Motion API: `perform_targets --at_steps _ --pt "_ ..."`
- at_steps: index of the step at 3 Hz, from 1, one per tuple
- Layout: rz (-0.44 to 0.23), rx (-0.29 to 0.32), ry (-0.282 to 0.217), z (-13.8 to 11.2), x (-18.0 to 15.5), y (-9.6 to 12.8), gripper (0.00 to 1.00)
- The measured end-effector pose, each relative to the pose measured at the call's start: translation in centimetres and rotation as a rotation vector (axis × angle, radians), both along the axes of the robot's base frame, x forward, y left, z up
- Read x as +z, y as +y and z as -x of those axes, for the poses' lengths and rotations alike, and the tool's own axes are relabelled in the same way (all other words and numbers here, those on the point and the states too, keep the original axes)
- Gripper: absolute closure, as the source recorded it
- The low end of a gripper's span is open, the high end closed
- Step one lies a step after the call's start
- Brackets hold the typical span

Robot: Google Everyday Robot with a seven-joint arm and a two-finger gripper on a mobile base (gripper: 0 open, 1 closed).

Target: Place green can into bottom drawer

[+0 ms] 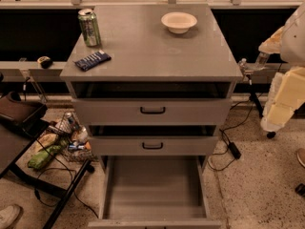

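Note:
The green can stands upright at the back left of the grey cabinet top. The bottom drawer is pulled out wide open, and its flat grey floor is bare. My gripper hangs at the right of the cabinet, just off the top's right front corner, on the cream-coloured arm that comes in from the right edge. It is far from the can and holds nothing that I can see.
A dark-blue snack packet lies in front of the can. A white bowl sits at the back right of the top. The two upper drawers stand slightly ajar. A wire basket of items and cables lie left; a power cable lies right.

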State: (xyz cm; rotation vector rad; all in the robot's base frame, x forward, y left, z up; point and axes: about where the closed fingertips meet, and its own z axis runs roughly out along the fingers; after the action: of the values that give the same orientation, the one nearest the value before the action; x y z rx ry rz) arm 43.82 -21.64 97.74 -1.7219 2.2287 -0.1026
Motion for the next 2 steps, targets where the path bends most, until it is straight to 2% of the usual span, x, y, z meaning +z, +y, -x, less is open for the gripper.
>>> perform_targets --at_steps 1,2 --pt "-0.006 0.002 -0.004 -0.2 0.0 0.1 0.00" --pt "-0.096 0.036 -0.058 -2.7 -0.8 1.8 0.00"
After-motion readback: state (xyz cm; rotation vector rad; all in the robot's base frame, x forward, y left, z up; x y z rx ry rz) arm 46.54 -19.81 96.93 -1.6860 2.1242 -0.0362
